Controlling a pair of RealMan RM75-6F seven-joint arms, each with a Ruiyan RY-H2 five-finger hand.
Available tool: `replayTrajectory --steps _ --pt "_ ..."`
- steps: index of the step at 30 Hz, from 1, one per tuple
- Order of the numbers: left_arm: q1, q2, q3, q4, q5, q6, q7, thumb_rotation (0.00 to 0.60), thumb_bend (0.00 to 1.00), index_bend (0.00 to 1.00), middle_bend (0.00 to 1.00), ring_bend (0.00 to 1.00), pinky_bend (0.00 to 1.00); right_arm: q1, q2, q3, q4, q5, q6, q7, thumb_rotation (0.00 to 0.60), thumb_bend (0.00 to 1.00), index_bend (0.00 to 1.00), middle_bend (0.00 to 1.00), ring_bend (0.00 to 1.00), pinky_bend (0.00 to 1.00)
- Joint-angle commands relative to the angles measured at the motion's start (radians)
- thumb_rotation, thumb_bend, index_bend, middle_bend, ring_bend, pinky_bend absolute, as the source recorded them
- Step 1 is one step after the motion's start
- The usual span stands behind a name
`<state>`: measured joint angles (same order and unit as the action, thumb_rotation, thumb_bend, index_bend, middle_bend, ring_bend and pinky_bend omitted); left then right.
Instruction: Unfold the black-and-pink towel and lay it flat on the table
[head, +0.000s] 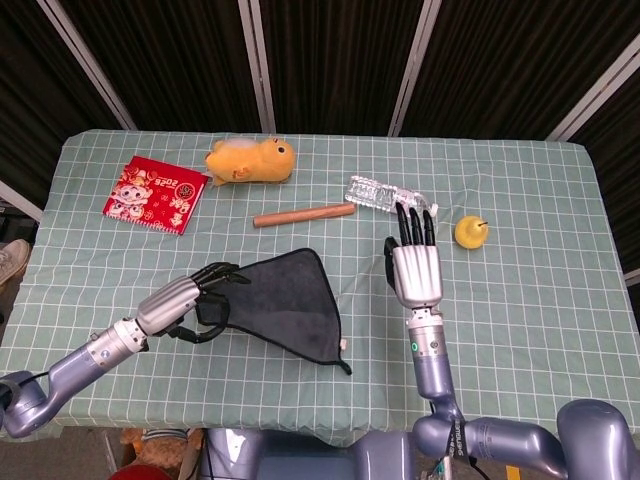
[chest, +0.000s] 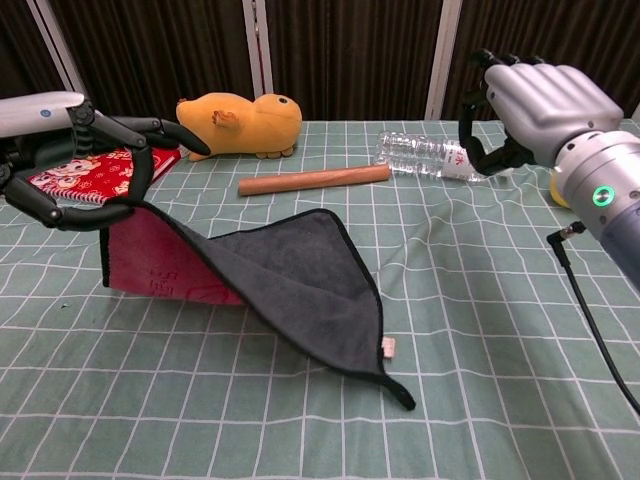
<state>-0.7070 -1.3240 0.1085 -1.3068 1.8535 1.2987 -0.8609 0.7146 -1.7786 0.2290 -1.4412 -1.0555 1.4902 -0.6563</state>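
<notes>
On the checked desk (head: 520, 300) the towel (head: 285, 300) droops from the left hand (head: 190, 300) fingers' pinch while the right hand (head: 415, 270) hangs released beyond it, so lowering now risks a folded corner.

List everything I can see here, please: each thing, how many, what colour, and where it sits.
Black-and-pink cloth towel: one, black side up, pink showing beneath; near left of table, one corner held up.
Red printed booklet: one, far left.
Orange plush animal toy: one, far edge, left of centre.
Brown wooden stick: one, lying mid-table.
Clear plastic bottle: one, lying on its side right of the stick.
Small yellow round toy: one, far right.
Green checked tablecloth: one, covering the table.
Left hand: grey and black, gripping the towel's raised corner.
Right hand: grey and black, holding nothing, near the bottle.
</notes>
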Motion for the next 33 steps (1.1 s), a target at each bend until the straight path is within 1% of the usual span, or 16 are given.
replayTrajectory --steps 1,2,3,4,7,10,12,16,21,28,31,33 --pt "-0.003 -0.007 0.009 -0.003 0.007 -0.005 0.001 0.6 0.48 0.63 0.13 0.0 0.02 -0.014 0.003 -0.006 0.013 -0.002 -0.015 0.016 0.6 0.57 0.51 0.03 0.0 0.0" --pt "-0.004 -0.01 0.013 -0.003 0.009 -0.007 0.001 0.6 0.47 0.61 0.13 0.0 0.02 -0.018 0.004 -0.009 0.017 -0.002 -0.02 0.019 0.6 0.57 0.48 0.03 0.0 0.0" --pt "-0.004 -0.012 0.016 -0.004 0.012 -0.008 0.001 0.6 0.47 0.58 0.13 0.0 0.02 -0.022 0.006 -0.01 0.019 0.0 -0.025 0.022 0.6 0.57 0.41 0.03 0.0 0.0" --pt "-0.004 -0.016 0.022 -0.004 0.015 -0.01 0.0 0.6 0.46 0.55 0.13 0.0 0.02 -0.026 0.009 -0.012 0.02 0.001 -0.032 0.021 0.6 0.57 0.33 0.03 0.0 0.0" --pt "-0.004 -0.021 0.039 -0.003 0.025 -0.011 -0.006 0.6 0.45 0.49 0.12 0.0 0.02 -0.039 0.025 -0.018 0.001 0.014 -0.051 0.002 0.6 0.58 0.18 0.01 0.0 0.0" --pt "-0.004 -0.021 0.053 -0.001 0.037 -0.004 -0.012 0.6 0.41 0.45 0.12 0.0 0.02 -0.054 0.041 -0.026 -0.027 0.015 -0.057 -0.012 0.6 0.57 0.07 0.0 0.0 0.0" --pt "-0.004 -0.019 0.06 -0.003 0.042 0.001 -0.016 0.6 0.37 0.44 0.11 0.0 0.02 -0.062 0.048 -0.031 -0.046 0.018 -0.062 -0.023 0.6 0.53 0.02 0.0 0.0 0.0" --pt "-0.005 -0.005 0.071 -0.012 0.047 0.012 -0.022 0.6 0.26 0.4 0.1 0.0 0.02 -0.072 0.056 -0.037 -0.077 0.021 -0.073 -0.043 0.6 0.45 0.0 0.0 0.0 0.0" --pt "0.001 0.024 0.095 -0.032 0.068 0.037 -0.032 0.6 0.16 0.34 0.09 0.0 0.02 -0.079 0.065 -0.034 -0.108 0.024 -0.084 -0.061 0.6 0.39 0.0 0.0 0.0 0.0" --pt "0.008 0.086 0.13 -0.078 0.094 0.076 -0.049 0.6 0.11 0.29 0.06 0.0 0.01 -0.095 0.079 -0.032 -0.14 0.0 -0.077 -0.055 0.6 0.37 0.0 0.0 0.0 0.0" --pt "0.016 0.122 0.144 -0.079 0.101 0.083 -0.019 0.6 0.1 0.24 0.06 0.0 0.01 -0.117 0.109 -0.049 -0.173 -0.027 -0.074 -0.022 0.6 0.37 0.0 0.0 0.0 0.0" --pt "0.025 0.152 0.151 -0.074 0.101 0.08 0.034 0.6 0.08 0.2 0.06 0.0 0.01 -0.135 0.137 -0.075 -0.189 -0.057 -0.066 -0.015 0.6 0.37 0.0 0.0 0.0 0.0"
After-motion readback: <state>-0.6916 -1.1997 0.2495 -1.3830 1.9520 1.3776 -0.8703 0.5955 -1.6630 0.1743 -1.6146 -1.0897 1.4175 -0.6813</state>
